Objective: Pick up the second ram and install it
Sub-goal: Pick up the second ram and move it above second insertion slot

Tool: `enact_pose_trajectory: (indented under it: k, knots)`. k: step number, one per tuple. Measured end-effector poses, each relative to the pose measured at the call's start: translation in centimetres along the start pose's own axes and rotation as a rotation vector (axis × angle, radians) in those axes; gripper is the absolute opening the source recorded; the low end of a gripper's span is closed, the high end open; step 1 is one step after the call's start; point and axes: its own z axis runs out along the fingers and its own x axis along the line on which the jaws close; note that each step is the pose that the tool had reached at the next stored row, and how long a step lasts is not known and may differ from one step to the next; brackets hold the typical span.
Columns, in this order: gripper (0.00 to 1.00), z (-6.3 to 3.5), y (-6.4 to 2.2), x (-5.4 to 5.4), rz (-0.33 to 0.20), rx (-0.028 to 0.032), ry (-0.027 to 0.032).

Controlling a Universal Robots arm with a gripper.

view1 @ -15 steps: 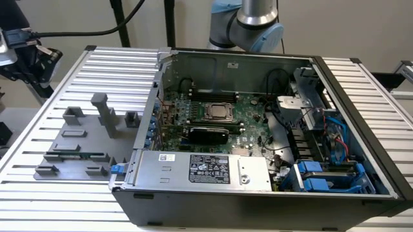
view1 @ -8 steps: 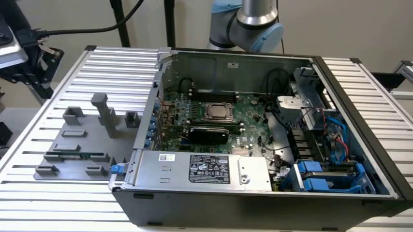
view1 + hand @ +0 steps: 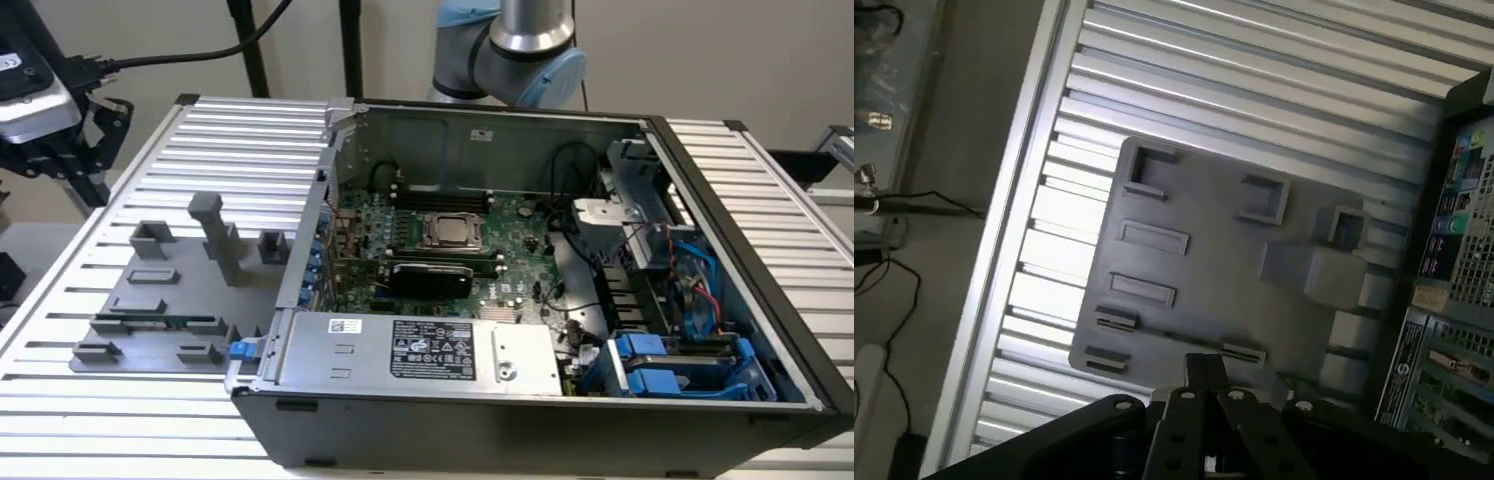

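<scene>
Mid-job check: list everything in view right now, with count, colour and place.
table: 1, silver, ribbed, under everything
case: 1, dark grey, open, on the table, exterior view's right
motherboard: 1, green, inside the case
CPU: 1, silver, middle of the motherboard
power supply: 1, silver, at the case's near edge
fixture plate: 1, grey, on the table, exterior view's left
ram: 1, green, lying in the fixture plate
arm: 1, silver and blue, behind the case
gripper: 1, black, above the fixture plate

1. The second ram (image 3: 167, 322) that I am after is a thin, narrow green stick.
2. It lies lengthwise on the grey fixture plate (image 3: 174, 285), near that plate's front edge.
3. It sits outside the computer case (image 3: 534, 420), towards the exterior view's left.
</scene>
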Motion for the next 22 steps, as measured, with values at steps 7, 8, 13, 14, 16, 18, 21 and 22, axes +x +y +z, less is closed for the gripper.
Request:
enact_pose_trajectory:
  k: [7,8,13,14,16,18,21,22]
  knots:
    - [0.00,0.29,-0.01,0.01,-0.127,-0.0033,0.0056]
    - [0.00,0.33,-0.01,0.01,-0.145,-0.0038,0.0064]
    - [0.00,0.54,-0.02,0.02,-0.237,-0.0062,0.0104]
    - [0.00,0.58,-0.03,0.02,-0.255,-0.0067,0.0111]
    - [0.00,0.67,-0.03,0.02,-0.291,-0.0077,0.0126]
    - [0.00,0.75,-0.04,0.02,-0.327,-0.0086,0.0144]
    - [0.00,0.88,-0.04,0.02,-0.382,-0.0100,0.0167]
    - [0.00,0.92,-0.04,0.03,-0.401,-0.0105,0.0176]
